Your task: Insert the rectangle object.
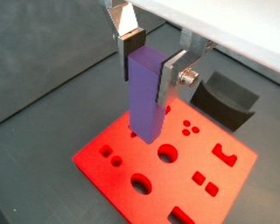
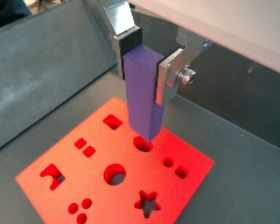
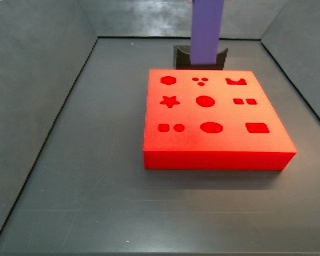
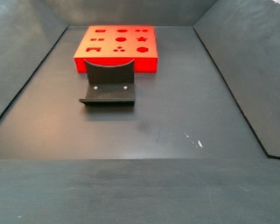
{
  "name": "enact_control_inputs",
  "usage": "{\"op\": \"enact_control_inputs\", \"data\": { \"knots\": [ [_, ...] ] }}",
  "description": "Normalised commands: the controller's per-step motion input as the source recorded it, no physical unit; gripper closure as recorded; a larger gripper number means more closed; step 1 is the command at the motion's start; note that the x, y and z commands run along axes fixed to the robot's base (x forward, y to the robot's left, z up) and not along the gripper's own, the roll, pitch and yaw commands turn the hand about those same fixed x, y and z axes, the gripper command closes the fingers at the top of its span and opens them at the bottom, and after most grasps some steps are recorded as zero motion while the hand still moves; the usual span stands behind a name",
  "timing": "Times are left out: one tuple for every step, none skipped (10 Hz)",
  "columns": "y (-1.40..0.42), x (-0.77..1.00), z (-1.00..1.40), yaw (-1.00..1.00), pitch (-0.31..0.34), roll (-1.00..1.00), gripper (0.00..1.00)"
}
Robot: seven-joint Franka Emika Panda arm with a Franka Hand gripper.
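My gripper (image 1: 152, 63) is shut on the top of the rectangle object (image 1: 145, 105), a long purple bar held upright between the silver fingers. Both wrist views show this grip, gripper (image 2: 150, 63) and bar (image 2: 146, 101). The bar's lower end hangs over the red block (image 1: 166, 197) with shaped holes, near a round hole; the block also shows in the wrist view (image 2: 178, 188). In a side view the bar (image 3: 207, 30) hangs above the block's (image 3: 216, 155) far edge, and the gripper itself is out of frame. A side view shows the block (image 4: 116, 61) without bar or gripper.
The dark fixture (image 4: 108, 87) stands on the floor right beside the red block; it also shows in a side view (image 3: 183, 54) and in a wrist view (image 1: 230, 96). Grey walls enclose the dark floor on all sides.
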Motion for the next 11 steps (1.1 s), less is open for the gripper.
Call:
{"op": "enact_control_inputs", "data": {
  "knots": [
    [-0.03,0.53,-0.42,0.02,0.049,0.00,1.00],
    [-0.05,0.69,-0.35,0.14,0.066,0.00,1.00],
    [-0.08,0.81,-0.33,0.18,0.087,0.00,1.00],
    [-0.12,0.93,-0.21,0.19,0.074,0.00,1.00],
    [-0.24,1.00,0.00,0.11,0.011,0.02,1.00],
    [-0.30,0.93,0.00,0.03,-0.050,0.04,1.00],
    [-0.29,0.88,0.00,0.00,-0.171,0.08,1.00],
    [-0.19,0.89,0.00,0.00,-0.219,0.10,1.00],
    [-0.03,0.89,0.00,0.03,-0.199,0.07,1.00],
    [0.00,0.93,-0.09,0.03,-0.124,0.08,1.00],
    [0.00,1.00,-0.15,0.03,-0.049,0.07,1.00]
  ]
}}
